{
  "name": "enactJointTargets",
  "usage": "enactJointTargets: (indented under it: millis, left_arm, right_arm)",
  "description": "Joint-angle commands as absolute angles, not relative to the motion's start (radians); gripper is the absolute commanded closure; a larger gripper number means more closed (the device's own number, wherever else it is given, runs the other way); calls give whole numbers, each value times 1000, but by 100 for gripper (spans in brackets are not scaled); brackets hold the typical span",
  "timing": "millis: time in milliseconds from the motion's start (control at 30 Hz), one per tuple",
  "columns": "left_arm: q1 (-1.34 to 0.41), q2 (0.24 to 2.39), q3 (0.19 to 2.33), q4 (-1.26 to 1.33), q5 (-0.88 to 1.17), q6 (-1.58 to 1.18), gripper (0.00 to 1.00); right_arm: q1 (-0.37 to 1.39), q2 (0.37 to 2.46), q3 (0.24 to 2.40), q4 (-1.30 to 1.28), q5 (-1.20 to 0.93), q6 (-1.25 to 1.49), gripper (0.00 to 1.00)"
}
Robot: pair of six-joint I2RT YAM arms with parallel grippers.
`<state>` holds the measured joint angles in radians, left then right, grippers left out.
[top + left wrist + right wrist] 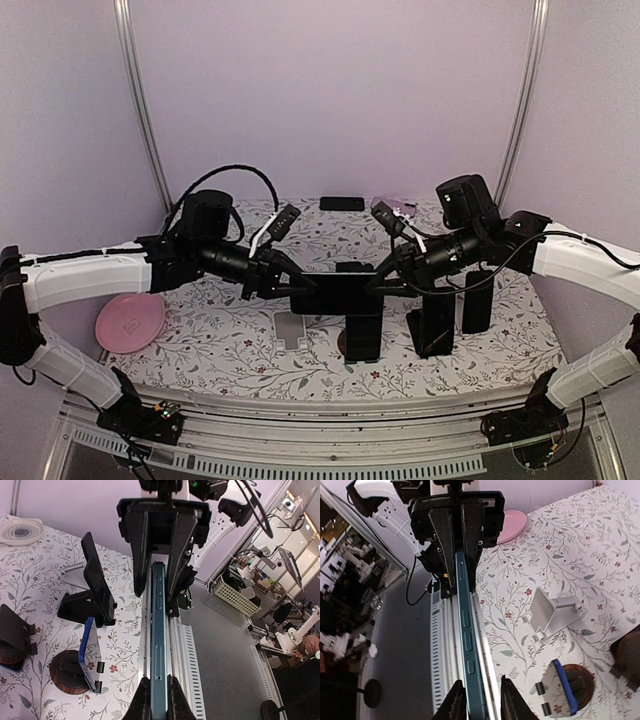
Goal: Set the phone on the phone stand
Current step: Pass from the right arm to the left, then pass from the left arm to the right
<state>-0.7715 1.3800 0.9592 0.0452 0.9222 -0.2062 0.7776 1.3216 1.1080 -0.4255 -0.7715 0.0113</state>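
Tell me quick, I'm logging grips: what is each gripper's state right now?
Left gripper: closed on the phone.
Right gripper: slightly open around the phone's other end, with a gap showing beside it.

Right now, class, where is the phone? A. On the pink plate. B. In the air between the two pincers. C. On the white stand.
B: the phone hangs above the table, left pincer shut on one end, right pincer at the other.
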Motion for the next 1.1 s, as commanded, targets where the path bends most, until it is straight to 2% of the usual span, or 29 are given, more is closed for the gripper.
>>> enactJointTargets:
  millis: [0, 300, 467, 533, 800, 900, 1067]
  left_arm:
    - [-796, 1341, 893, 232, 909, -313, 100]
    - [-773, 1289, 775, 528, 828, -527, 100]
    - [-743, 1286, 704, 728, 789, -657, 100]
    - [-726, 1294, 679, 809, 773, -716, 100]
    - [-695, 1334, 603, 1090, 632, -916, 100]
    - [-695, 1351, 589, 1154, 579, -961, 100]
    - [-698, 1374, 571, 1238, 516, -1003, 100]
  right_arm:
    - [773, 1339, 1152, -323, -725, 44, 69]
    - [774, 1328, 1093, -119, -698, 155, 29]
    - [774, 1285, 979, 152, -591, 304, 12]
    - [774, 1276, 943, 255, -555, 366, 9]
    - [773, 1291, 842, 608, -481, 593, 9]
    - [773, 1329, 821, 731, -499, 695, 17]
    - [792, 1388, 811, 879, -520, 824, 39]
